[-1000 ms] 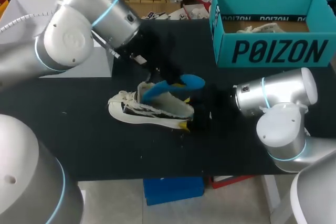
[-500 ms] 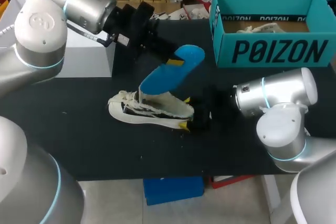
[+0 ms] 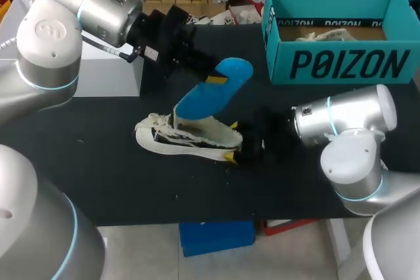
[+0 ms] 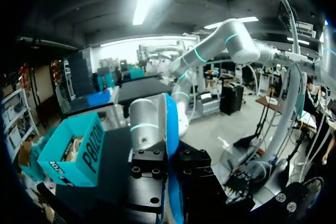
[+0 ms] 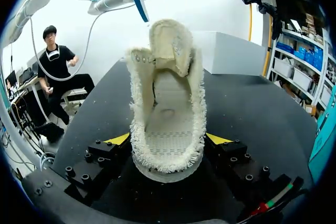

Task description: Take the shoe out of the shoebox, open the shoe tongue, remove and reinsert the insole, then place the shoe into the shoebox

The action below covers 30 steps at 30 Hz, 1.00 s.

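A cream knit shoe [image 3: 187, 137] stands upright on the black table, toe to the left. My right gripper [image 3: 239, 141] is shut on its heel; in the right wrist view the shoe [image 5: 168, 124] sits between the yellow tips [image 5: 118, 139] with its tongue folded open. My left gripper [image 3: 209, 73] is shut on the upper end of the blue insole [image 3: 213, 90], which slants up out of the shoe's opening, its lower end still at the collar. The left wrist view shows the insole [image 4: 171, 129] edge-on between the black fingers. The teal shoebox [image 3: 341, 63] stands open at the back right.
Pale material [image 3: 328, 33] lies inside the shoebox. A grey-white block [image 3: 108, 77] stands at the table's left rear, under my left arm. My right arm's body [image 3: 348, 136] sits between the shoe and the table's right edge.
My left arm has risen and drawn the blue insole partly out of the shoe. The right gripper and the shoe have stayed put.
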Each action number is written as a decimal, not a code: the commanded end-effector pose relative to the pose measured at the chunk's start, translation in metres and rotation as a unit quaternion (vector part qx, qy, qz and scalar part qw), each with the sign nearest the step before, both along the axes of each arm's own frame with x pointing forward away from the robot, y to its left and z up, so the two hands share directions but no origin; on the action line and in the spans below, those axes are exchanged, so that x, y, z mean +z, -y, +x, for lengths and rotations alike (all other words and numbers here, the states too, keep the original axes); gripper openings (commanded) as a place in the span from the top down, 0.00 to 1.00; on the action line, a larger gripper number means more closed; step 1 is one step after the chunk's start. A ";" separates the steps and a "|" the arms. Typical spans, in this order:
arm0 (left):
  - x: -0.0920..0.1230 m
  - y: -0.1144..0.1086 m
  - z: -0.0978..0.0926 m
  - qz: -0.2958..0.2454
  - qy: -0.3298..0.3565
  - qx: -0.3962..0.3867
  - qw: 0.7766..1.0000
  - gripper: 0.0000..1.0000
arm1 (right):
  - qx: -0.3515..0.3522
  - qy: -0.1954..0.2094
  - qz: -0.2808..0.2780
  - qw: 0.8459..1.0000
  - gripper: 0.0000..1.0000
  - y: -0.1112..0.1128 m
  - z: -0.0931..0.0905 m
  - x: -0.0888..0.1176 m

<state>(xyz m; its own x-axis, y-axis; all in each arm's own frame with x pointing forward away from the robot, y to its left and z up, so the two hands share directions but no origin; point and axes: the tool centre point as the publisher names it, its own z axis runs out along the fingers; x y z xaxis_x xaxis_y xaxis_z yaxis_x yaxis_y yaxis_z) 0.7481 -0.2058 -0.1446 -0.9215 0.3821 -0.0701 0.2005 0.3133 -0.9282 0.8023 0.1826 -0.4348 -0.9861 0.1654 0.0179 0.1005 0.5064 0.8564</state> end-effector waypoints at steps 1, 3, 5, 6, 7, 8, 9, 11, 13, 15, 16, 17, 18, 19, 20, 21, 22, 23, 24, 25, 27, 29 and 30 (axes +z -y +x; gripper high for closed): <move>-0.002 -0.005 -0.007 -0.019 -0.060 0.019 0.998 1.00 | -0.001 -0.001 -0.001 1.000 1.00 -0.002 0.001 -0.004; 0.003 -0.008 -0.013 -0.035 -0.087 0.039 0.995 1.00 | -0.001 -0.001 -0.001 1.000 1.00 -0.002 0.001 -0.004; 0.009 -0.010 -0.018 -0.054 -0.123 0.051 0.990 1.00 | -0.001 -0.001 -0.001 1.000 1.00 -0.002 0.001 -0.004; 0.012 -0.010 -0.020 -0.060 -0.128 0.063 0.988 1.00 | -0.001 -0.001 -0.001 1.000 1.00 -0.002 0.001 -0.004; 0.016 -0.011 -0.021 -0.060 -0.133 0.070 0.987 1.00 | -0.001 -0.001 -0.001 1.000 1.00 -0.002 0.001 -0.004; 0.020 -0.011 -0.022 -0.071 -0.146 0.078 0.984 1.00 | -0.001 -0.001 -0.001 1.000 1.00 -0.002 0.001 -0.004; 0.025 -0.012 -0.021 -0.083 -0.154 0.094 0.980 1.00 | -0.001 -0.001 -0.001 1.000 1.00 -0.002 0.001 -0.004; 0.034 -0.013 -0.021 -0.104 -0.174 0.113 0.973 1.00 | -0.001 -0.001 -0.001 1.000 1.00 -0.002 0.001 -0.004; 0.044 -0.013 -0.020 -0.119 -0.188 0.126 0.967 1.00 | -0.001 -0.001 -0.001 1.000 1.00 -0.002 0.001 -0.004; 0.056 -0.013 -0.020 -0.140 -0.200 0.138 0.960 1.00 | -0.001 -0.001 -0.001 1.000 1.00 -0.002 0.001 -0.004; 0.061 -0.013 -0.020 -0.143 -0.196 0.142 0.959 1.00 | -0.001 -0.001 -0.001 1.000 1.00 -0.002 0.001 -0.004; 0.067 -0.013 -0.020 -0.151 -0.198 0.148 0.957 1.00 | -0.001 -0.001 -0.001 1.000 1.00 -0.002 0.001 -0.004; 0.074 -0.013 -0.021 -0.162 -0.201 0.149 0.955 1.00 | -0.001 -0.001 -0.001 1.000 1.00 -0.002 0.001 -0.004; 0.079 -0.013 -0.021 -0.167 -0.189 0.156 0.955 1.00 | -0.001 -0.001 -0.001 1.000 1.00 -0.002 0.001 -0.004; 0.085 -0.013 -0.023 -0.175 -0.194 0.157 0.952 1.00 | -0.001 -0.001 -0.001 1.000 1.00 -0.002 0.001 -0.004; 0.090 -0.013 -0.024 -0.182 -0.194 0.161 0.950 1.00 | -0.001 -0.001 -0.001 1.000 1.00 -0.002 0.001 -0.004; 0.096 -0.013 -0.025 -0.186 -0.187 0.163 0.951 1.00 | -0.001 -0.001 -0.001 1.000 1.00 -0.002 0.001 -0.004; 0.101 -0.014 -0.027 -0.192 -0.188 0.165 0.949 1.00 | -0.001 -0.001 -0.001 1.000 1.00 -0.002 0.001 -0.004; 0.107 -0.014 -0.028 -0.197 -0.190 0.164 0.948 1.00 | -0.001 -0.001 -0.001 1.000 1.00 -0.002 0.001 -0.004; 0.112 -0.014 -0.030 -0.200 -0.186 0.163 0.948 1.00 | -0.001 -0.001 -0.001 1.000 1.00 -0.002 0.001 -0.004; 0.122 -0.014 -0.032 -0.204 -0.186 0.160 0.948 1.00 | -0.001 -0.001 -0.001 1.000 1.00 -0.002 0.001 -0.004; 0.133 -0.015 -0.035 -0.209 -0.180 0.158 0.948 1.00 | -0.001 -0.001 -0.001 1.000 1.00 -0.002 0.001 -0.004; 0.138 -0.015 -0.036 -0.212 -0.183 0.155 0.947 1.00 | -0.001 -0.001 -0.001 1.000 1.00 -0.002 0.001 -0.004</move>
<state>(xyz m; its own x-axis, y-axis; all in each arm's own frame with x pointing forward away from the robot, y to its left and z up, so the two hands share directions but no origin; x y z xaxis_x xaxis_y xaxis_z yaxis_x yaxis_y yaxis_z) 0.7177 -0.1931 -0.0171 -0.9710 0.1585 0.1792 -0.1987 -0.1170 -0.9730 0.8023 0.1826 -0.4349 -0.9861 0.1654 0.0179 0.1005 0.5064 0.8564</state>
